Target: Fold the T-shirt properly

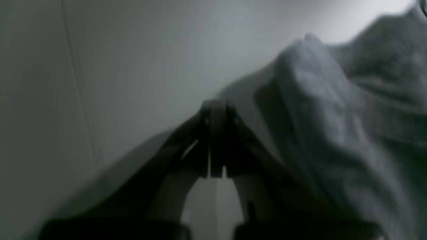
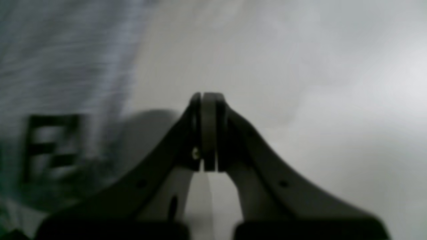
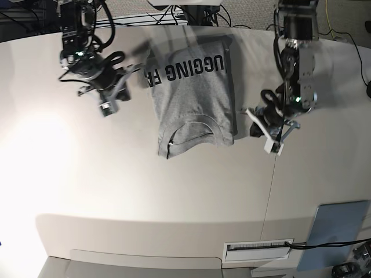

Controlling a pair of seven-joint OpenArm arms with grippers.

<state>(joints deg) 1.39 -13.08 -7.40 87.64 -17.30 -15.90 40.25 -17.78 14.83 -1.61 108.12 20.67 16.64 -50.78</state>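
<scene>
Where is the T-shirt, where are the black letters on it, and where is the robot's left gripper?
T-shirt (image 3: pixel 194 101): base view, on the plain grey cloth in its middle.
Letters (image 3: pixel 184 68): base view, on the black print near the shirt's far end.
Left gripper (image 1: pixel 217 110): left wrist view, on the closed fingertips.

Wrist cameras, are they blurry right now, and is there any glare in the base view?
Left wrist view: dim and soft, the T-shirt folds smeared beside the shut left gripper. Right wrist view: motion blur streaks the fabric and its black lettering; the right gripper is sharper. Base view: sharp, with a bright washed-out patch on the table at left.
</scene>
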